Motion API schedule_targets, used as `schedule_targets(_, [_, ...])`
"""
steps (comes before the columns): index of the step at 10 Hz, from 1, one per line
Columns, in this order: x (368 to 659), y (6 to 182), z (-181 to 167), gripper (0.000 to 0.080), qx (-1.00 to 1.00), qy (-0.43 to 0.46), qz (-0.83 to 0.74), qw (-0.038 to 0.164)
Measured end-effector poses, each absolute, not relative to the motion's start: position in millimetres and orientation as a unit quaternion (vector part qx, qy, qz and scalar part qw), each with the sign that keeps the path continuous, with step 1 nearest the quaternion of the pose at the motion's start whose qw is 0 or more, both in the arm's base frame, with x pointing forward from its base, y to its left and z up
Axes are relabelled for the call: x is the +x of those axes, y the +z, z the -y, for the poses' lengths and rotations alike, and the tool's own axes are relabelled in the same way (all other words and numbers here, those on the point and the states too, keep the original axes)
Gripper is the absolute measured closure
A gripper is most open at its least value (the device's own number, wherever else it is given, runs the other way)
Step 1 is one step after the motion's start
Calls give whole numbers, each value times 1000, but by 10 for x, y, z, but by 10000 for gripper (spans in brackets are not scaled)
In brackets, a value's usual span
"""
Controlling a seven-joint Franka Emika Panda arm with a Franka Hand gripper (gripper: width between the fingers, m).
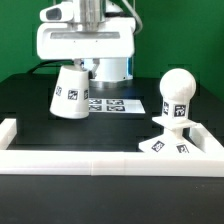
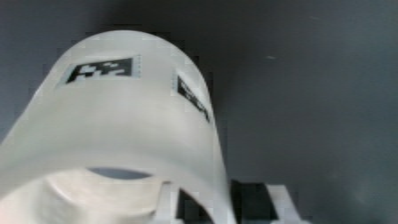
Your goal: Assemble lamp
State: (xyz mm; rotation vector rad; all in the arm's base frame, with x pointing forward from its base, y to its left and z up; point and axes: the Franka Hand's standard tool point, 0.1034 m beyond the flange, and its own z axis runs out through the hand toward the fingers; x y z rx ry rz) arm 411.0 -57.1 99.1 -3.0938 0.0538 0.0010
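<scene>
Nearest the camera in the exterior view, a white fence (image 1: 70, 157) runs across the front of the black table (image 1: 25, 100) and turns back along both sides. Just behind it, toward the exterior view's right, the lamp base (image 1: 170, 143) lies flat with the bulb (image 1: 179, 90) standing upright on it, its stem down in the base.

Farther back and toward the exterior view's left, the shade (image 1: 72, 95) hangs tilted, wide end low and to the left, narrow end up toward the gripper (image 1: 84, 66). The wrist view fills with the shade (image 2: 134, 130), and dark finger pads (image 2: 267, 200) show at its open rim, so the gripper appears to be pinching the shade's wall, though the contact itself is partly hidden.

The coming move likely turns on one relation: the bulb stands well apart from the held shade, toward the exterior view's right and nearer the camera, and the shade's axis is tilted while the bulb's is vertical.

Between them lies the marker board (image 1: 115, 103), flat on the table. Behind everything stands the white pedestal (image 1: 85, 40).
</scene>
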Motion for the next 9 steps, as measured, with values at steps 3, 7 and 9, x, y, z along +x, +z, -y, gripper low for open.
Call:
schedule_targets(3, [4239, 1585, 152, 754, -997, 23, -59, 44])
schedule_targets(7, [4524, 1973, 49, 754, -992, -6, -103, 72])
schedule_targets(9, [4522, 1967, 50, 754, -992, -5, -104, 72])
